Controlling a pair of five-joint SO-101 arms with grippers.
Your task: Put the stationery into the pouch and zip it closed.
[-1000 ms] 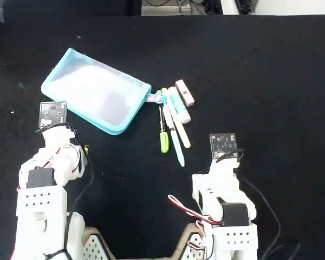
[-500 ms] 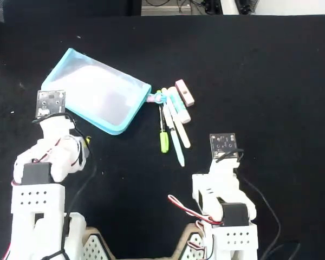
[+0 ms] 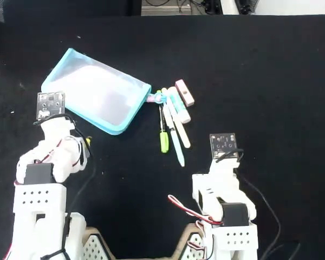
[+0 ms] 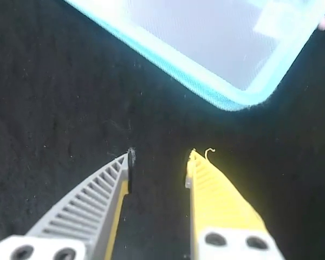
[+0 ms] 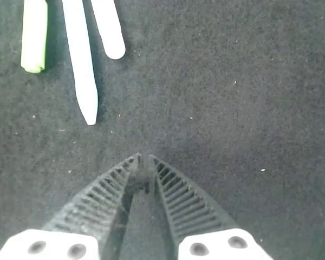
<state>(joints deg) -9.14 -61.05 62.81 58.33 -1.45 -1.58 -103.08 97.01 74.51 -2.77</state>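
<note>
A: Where do the task's things lie?

B: The pouch lies flat in the upper left of the high view, turned so its lower right corner points at the stationery. That is a loose fan of pens at the centre, with a pink eraser at its upper right and a green pen at its lower left. All of it is on the black table, and nothing is in the pouch yet

A: Why are they so close together?

B: My guess is that it keeps each carry short. A small pink and blue tag sits between the pouch corner and the pens and is probably the zip pull. I cannot tell whether the zip is open

A: And the 2 grippers?

B: The left gripper is released, its jaws apart with bare cloth between them. It hovers near the pouch's lower edge, likely so it can pin or lift the pouch. The right gripper is clenched on nothing, with its tips together. It sits below the pen tips in the high view, close enough to take them 1 at a time

A: So how far along is the task?

B: I would say it is at the very start, with no item grasped
</note>
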